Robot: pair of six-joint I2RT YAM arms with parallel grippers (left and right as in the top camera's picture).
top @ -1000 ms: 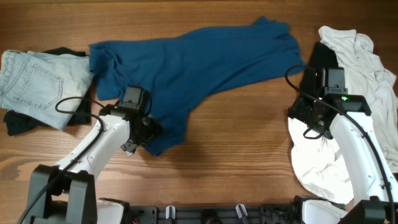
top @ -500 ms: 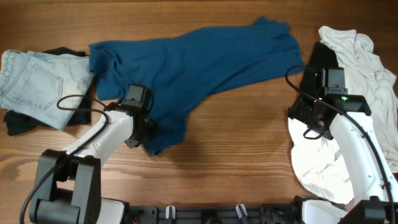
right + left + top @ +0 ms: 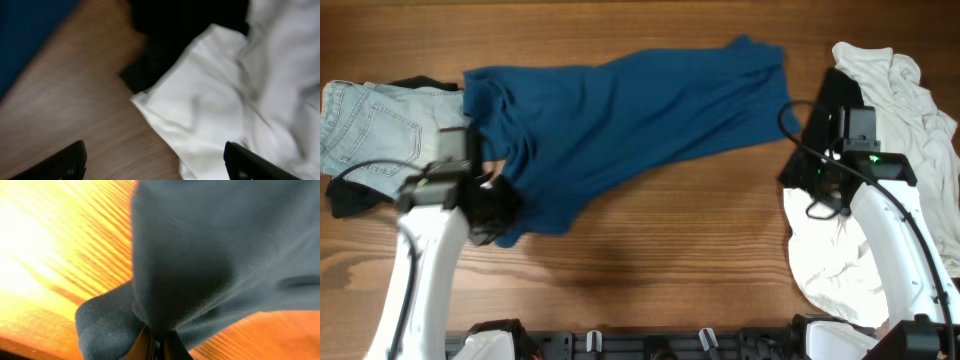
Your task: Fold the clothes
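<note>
Since a second ago the left arm has swung toward the left edge, and the left pincer (image 3: 159, 346), open back then, is now shut tight on a bunched fold at the lower corner of the blue shirt (image 3: 620, 120). That corner has been dragged leftward with it, so the hanging lobe that lay near the middle of the tabletop (image 3: 670, 260) now sits close to the jeans (image 3: 370, 135), and the shirt's far right end has slid a little left, away from the right arm. The right arm has just begun to move, and the right pincer (image 3: 155, 167) has its fingers wide apart with nothing between them, above bare wood and the edge of the white garment (image 3: 900, 90). The shirt lies spread in a long slanted band across the upper middle of the tabletop, deep blue, soft and rumpled, with folds gathering toward the gripped corner. The left wrist view shows its fine knit weave pinched into a pleat between the fingertips. The jeans are pale, faded denim with a stitched pocket, lying on a dark garment (image 3: 348, 198) at the left. At the right, crumpled white cloth partly covers a black garment (image 3: 832, 98). The tabletop is brown wood with a streaked grain
</note>
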